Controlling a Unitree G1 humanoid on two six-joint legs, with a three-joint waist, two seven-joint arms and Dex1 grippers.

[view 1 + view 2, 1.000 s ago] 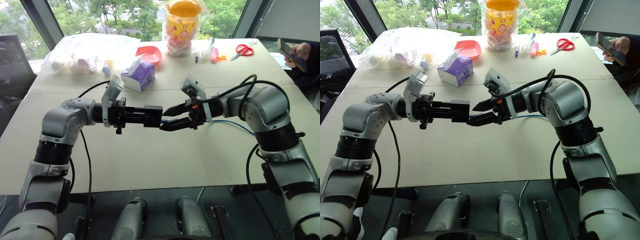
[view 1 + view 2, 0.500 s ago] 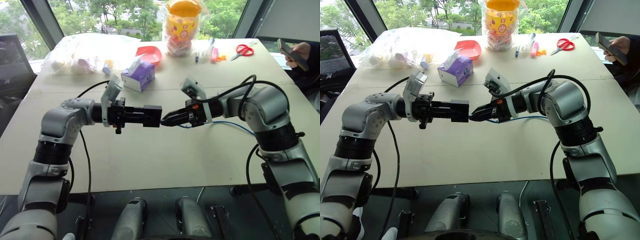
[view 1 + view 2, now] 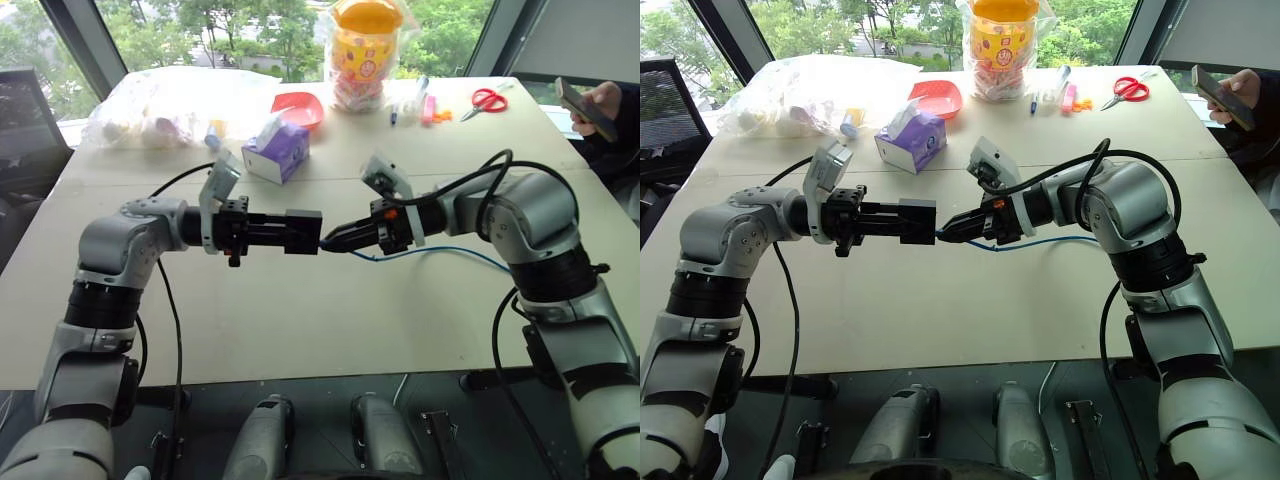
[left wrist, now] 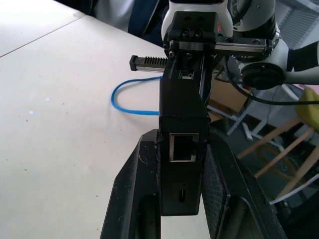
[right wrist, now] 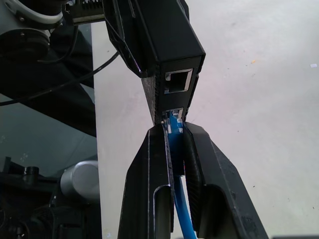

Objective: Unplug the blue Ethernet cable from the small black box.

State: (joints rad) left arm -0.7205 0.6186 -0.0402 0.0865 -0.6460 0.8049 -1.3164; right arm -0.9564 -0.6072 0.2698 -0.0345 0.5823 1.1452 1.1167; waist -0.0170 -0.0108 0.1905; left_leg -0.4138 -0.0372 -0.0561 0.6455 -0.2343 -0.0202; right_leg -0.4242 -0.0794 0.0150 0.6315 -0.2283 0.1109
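Since a second ago the right gripper [image 5: 174, 134] has gone from spread jaws to a pinch, and it is now clamping the blue Ethernet cable [image 5: 175, 149] just behind its clear plug. The left gripper [image 3: 318, 231] has not moved and is still squeezing the small black box [image 4: 183, 149] between its two fingers, holding it level above the table [image 3: 300, 320].

The step in hand is the grasp on the plug, and it looks complete. The plug is still sitting in the box's lower port, with a second, empty port beside it. The next move probably calls for pressing the latch tab and drawing the right gripper straight back along the plug's axis while the left one is bracing the box. A sideways tug could jam the plug.

Nearest, there are two grippers, one box and one blue cable, whose slack is trailing over the table towards the robot's right. Further off, one purple tissue box [image 3: 277, 151] and one red bowl [image 3: 297, 107] are lying. At the far edge, one pair of red scissors [image 3: 488, 100] and one yellow-lidded jar [image 3: 364, 50] are waiting, and a person's hand [image 3: 603, 101] is holding one phone [image 3: 583, 108].
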